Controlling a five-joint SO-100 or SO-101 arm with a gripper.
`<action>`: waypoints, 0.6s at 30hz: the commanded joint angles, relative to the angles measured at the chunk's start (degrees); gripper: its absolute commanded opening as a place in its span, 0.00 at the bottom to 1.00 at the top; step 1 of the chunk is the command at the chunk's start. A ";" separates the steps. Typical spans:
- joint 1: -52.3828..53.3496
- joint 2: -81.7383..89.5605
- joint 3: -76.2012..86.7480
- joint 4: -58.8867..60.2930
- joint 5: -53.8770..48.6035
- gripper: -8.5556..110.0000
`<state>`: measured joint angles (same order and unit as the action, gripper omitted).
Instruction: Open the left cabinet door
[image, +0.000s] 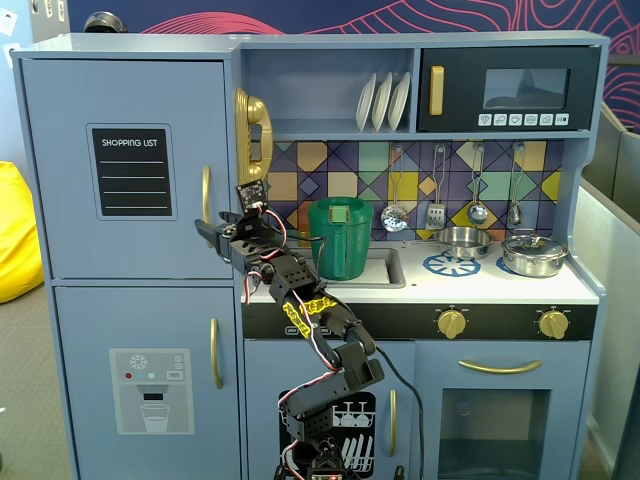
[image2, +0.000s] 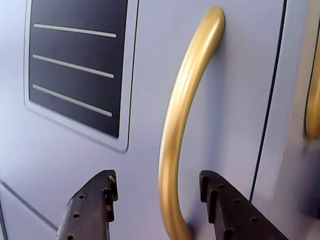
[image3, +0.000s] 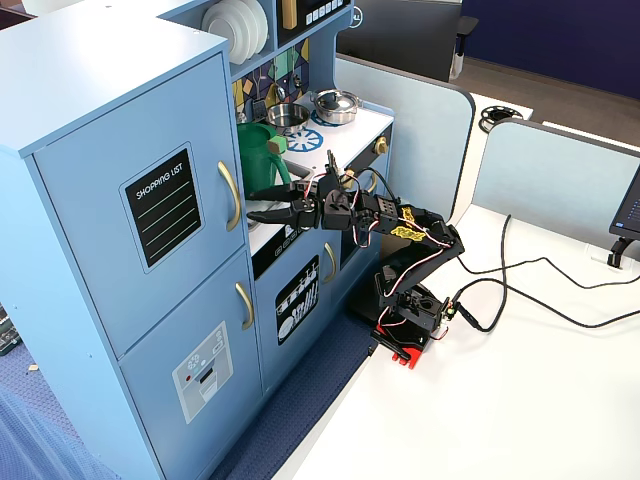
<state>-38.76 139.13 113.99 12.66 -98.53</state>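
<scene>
Up in the top-left of a fixed view, facing the toy kitchen head-on: the left cabinet door (image: 125, 165) sitting flush and closed, carrying its black "SHOPPING LIST" chalkboard panel (image: 132, 171) and, along its right edge, a curved gold handle (image: 207, 206). Below it, a second blue door with a grey dispenser panel (image: 151, 376). Reaching up from the bottom of the frame, the black arm (image: 320, 340), with the pincer (image: 207, 231) pointing left at the lower part of the handle; whether touching it, impossible to tell from here. Behind the arm, a green pitcher (image: 340, 238) standing in the sink on the kitchen's white worktop (image: 500, 285).

Close up against the door in the wrist view: the handle (image2: 182, 120) arching down the middle, chalkboard panel (image2: 77, 65) to its left. Pincer (image2: 157, 192) partly open, one dark finger (image2: 92, 207) to the left of the handle's lower end and the other to its right, neither pressing on the gold bar.

Off to the side in another fixed view: the door (image3: 140, 195) again lying shut against the cabinet. Arm (image3: 400, 235) stretching leftward from its red-footed base (image3: 405, 335) on the white table (image3: 520, 400), pincer (image3: 255, 205) parted and levelled just beside the handle (image3: 231, 195), near its lower half.
</scene>
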 joint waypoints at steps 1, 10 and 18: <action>-0.79 -2.64 -6.42 -2.20 1.23 0.19; -0.88 -7.21 -9.14 -2.29 3.08 0.18; -1.85 -11.87 -12.04 -2.90 3.34 0.18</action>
<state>-39.29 128.23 106.70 11.87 -95.62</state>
